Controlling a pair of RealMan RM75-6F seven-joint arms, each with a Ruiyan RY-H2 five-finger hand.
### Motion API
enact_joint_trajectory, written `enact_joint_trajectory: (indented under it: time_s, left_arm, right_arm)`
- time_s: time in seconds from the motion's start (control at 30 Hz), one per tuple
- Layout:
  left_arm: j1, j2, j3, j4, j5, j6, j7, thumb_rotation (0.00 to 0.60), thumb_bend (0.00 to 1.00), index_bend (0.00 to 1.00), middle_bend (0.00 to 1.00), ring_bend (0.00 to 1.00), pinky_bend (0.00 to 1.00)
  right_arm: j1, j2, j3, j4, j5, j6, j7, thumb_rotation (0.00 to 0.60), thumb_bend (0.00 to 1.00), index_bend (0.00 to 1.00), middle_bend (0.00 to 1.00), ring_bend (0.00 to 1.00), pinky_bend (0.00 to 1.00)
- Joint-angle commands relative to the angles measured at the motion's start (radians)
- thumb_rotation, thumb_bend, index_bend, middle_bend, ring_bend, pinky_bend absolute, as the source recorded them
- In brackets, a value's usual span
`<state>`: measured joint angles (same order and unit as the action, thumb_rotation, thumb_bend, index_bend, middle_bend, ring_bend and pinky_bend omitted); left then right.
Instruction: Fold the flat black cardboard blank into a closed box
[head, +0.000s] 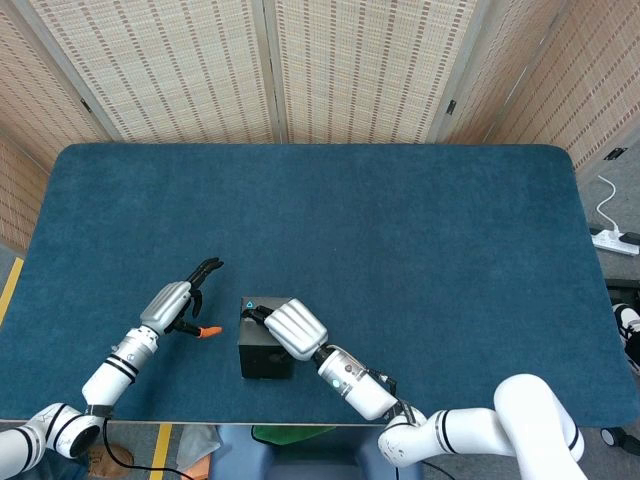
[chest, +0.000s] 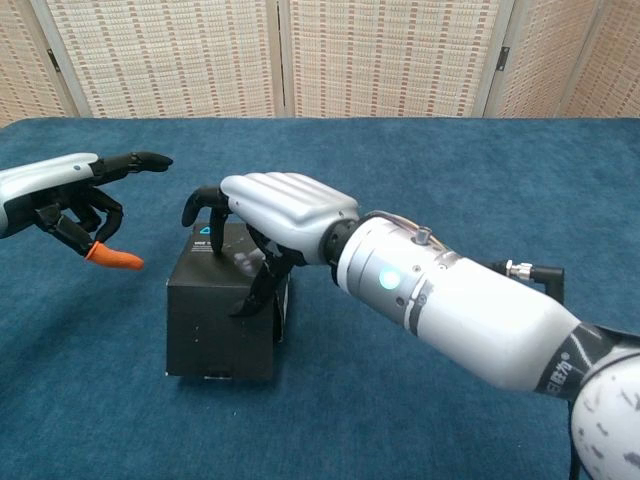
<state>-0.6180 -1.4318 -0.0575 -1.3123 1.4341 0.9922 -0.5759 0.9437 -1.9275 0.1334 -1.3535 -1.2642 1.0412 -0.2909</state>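
Right hand presses box; left hand apart.

Box: top covered by right hand; front and near sides open to approach. Left hand well apart, leaving bare table between.

One black box on the table, folded up, and that's the only box out there. One blue table carrying it. Two robot hands in play: the left hand and the right hand. Behind the table, woven screen panels across the back. Off at the right edge, one white power strip on the floor.
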Motion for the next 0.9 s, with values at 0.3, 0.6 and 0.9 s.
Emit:
enact_joint_trajectory:
  time_s: [0.3, 0.6, 0.9]
  left_arm:
    - [-0.009, 0.050, -0.002, -0.046, 0.040, -0.010, -0.112, 0.600, 0.18, 0.00, 0.04, 0.71, 0.99]
    - [-0.008, 0.062, -0.006, -0.049, 0.050, 0.002, -0.149, 0.600, 0.17, 0.00, 0.03, 0.70, 0.99]
    - [-0.003, 0.062, -0.003, -0.044, 0.052, 0.007, -0.160, 0.600, 0.18, 0.00, 0.03, 0.70, 0.99]
  right_arm:
    - [-0.050, -0.093, -0.104, 0.250, -0.215, 0.093, 0.025, 0.600, 0.03, 0.34, 0.37, 0.75, 1.00]
    - [-0.060, -0.134, -0.113, 0.369, -0.274, 0.081, 0.055, 0.600, 0.39, 0.47, 0.49, 0.75, 1.00]
    - [-0.062, -0.141, -0.099, 0.407, -0.289, 0.067, 0.061, 0.600, 0.50, 0.52, 0.55, 0.75, 1.00]
